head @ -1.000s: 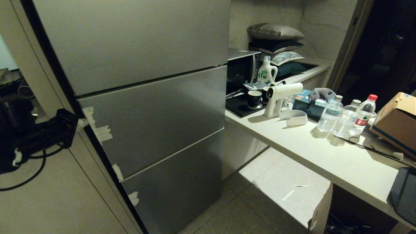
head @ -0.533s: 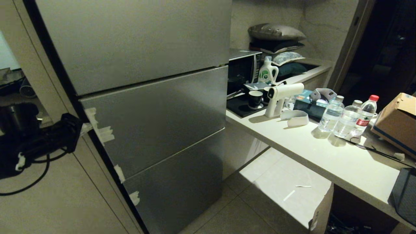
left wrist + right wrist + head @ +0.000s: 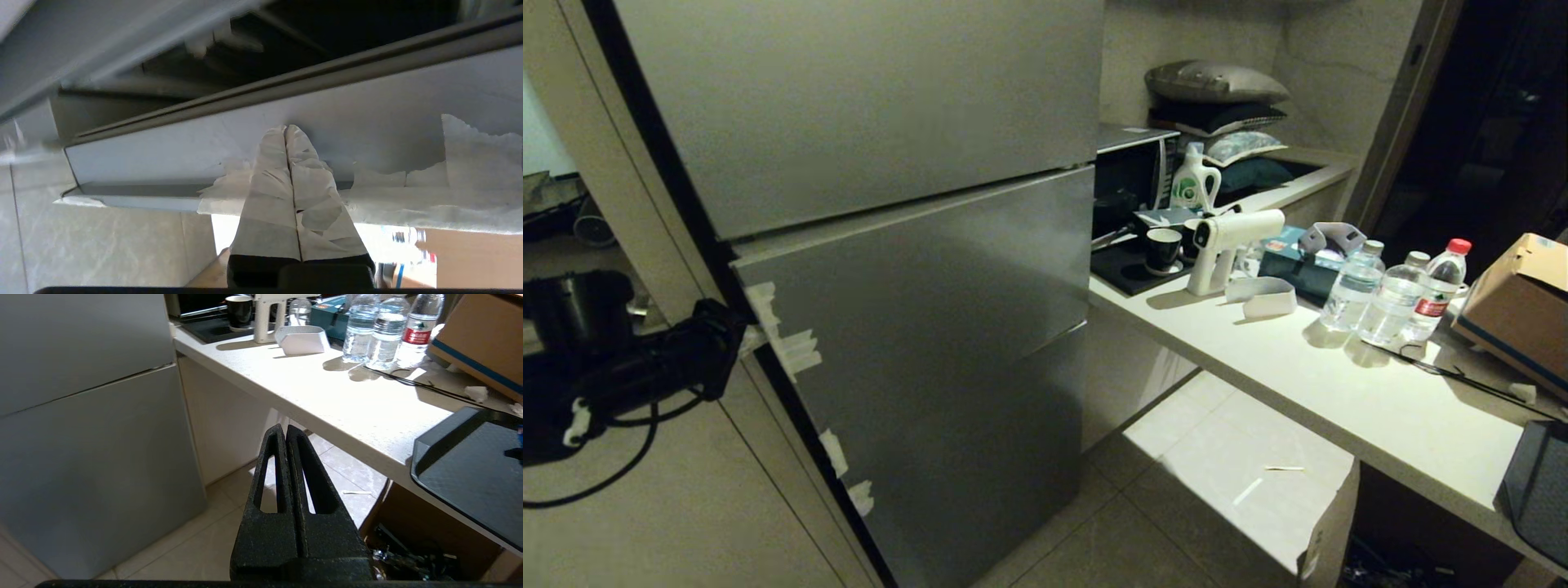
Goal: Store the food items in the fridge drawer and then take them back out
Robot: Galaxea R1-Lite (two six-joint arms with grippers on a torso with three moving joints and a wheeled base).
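Observation:
The grey steel fridge fills the left of the head view, and its middle front stands ajar, its left edge out from the body. My left gripper is at that taped left edge. In the left wrist view its tape-wrapped fingers are shut, and the gripper's tip lies against the inner side of the front's edge, with a dark gap above. The fridge drawer and the food items are hidden. My right gripper hangs shut and empty over the floor, beside the counter.
A white counter runs along the right with three water bottles, a white spray gun, a cardboard box and a black tray. A microwave stands behind. An open carton sits under the counter.
My left gripper has drawn back toward me with the middle front's left edge, which now stands further out from the fridge. The right arm has not moved.

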